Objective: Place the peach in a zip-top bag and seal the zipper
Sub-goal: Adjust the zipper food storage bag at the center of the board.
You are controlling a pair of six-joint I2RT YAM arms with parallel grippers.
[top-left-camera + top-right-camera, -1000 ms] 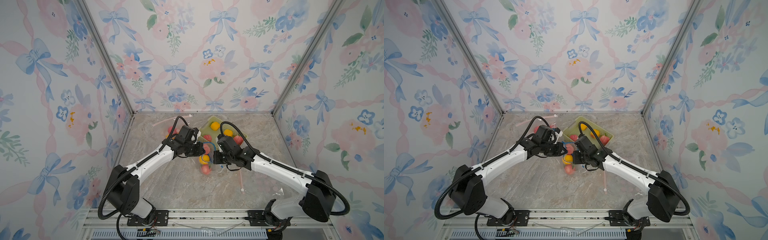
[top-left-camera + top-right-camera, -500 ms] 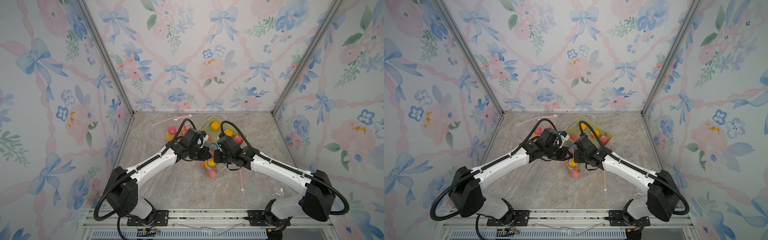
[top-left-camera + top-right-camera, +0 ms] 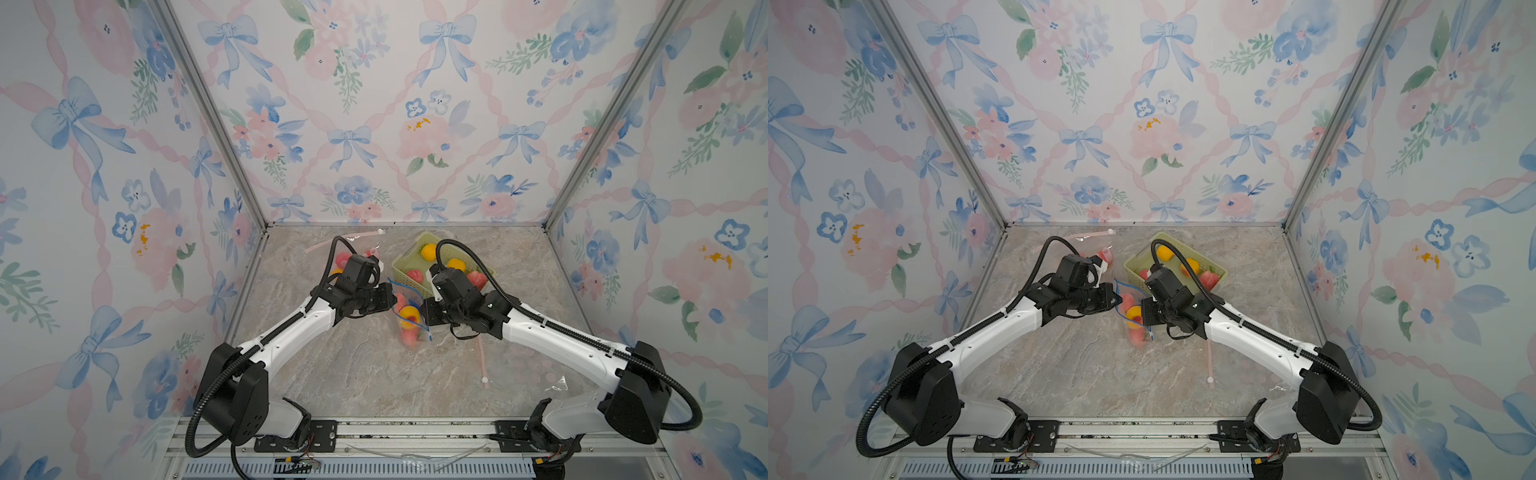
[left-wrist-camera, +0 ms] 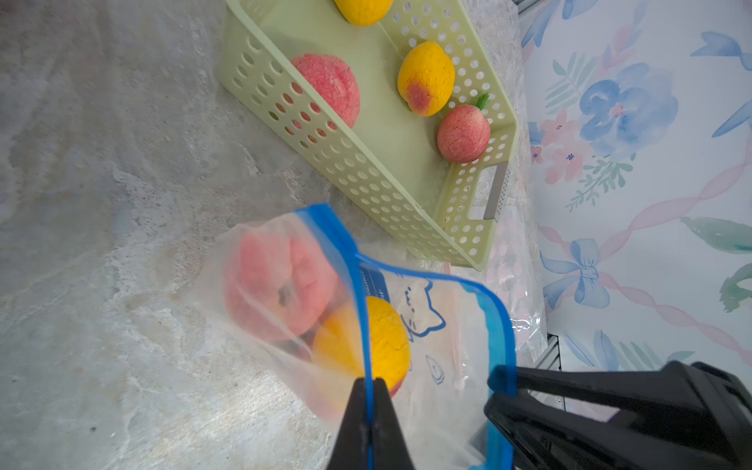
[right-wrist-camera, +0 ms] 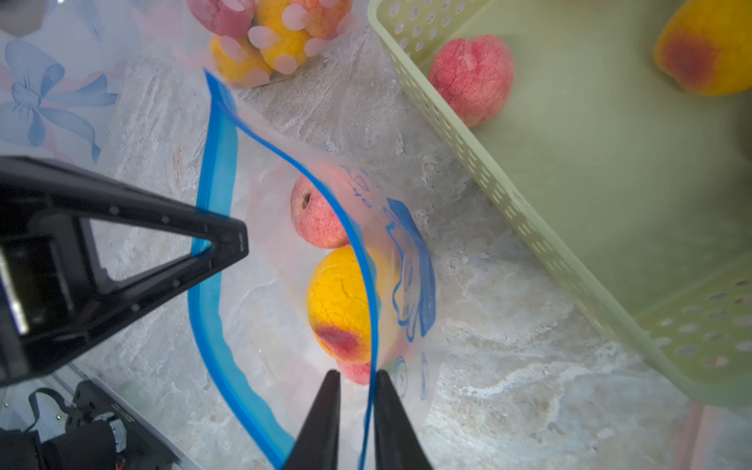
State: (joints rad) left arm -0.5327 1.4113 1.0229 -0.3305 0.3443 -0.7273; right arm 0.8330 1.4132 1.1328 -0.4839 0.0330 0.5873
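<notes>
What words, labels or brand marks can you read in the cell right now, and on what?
No text is legible in any view.
zip-top bag: small white print on a blue patch by the zipper, too blurred to read.
Same bag: blue line drawings, one cat-like; no words.
green basket: no markings seen.

Nothing legible from my wrist cams. The zip-top bag (image 4: 460, 337) carries a blue label strip (image 4: 372, 285), lettering too blurred.

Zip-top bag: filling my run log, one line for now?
bag unsealed | peaches inside | left claw shut on bag | right claw open
</notes>
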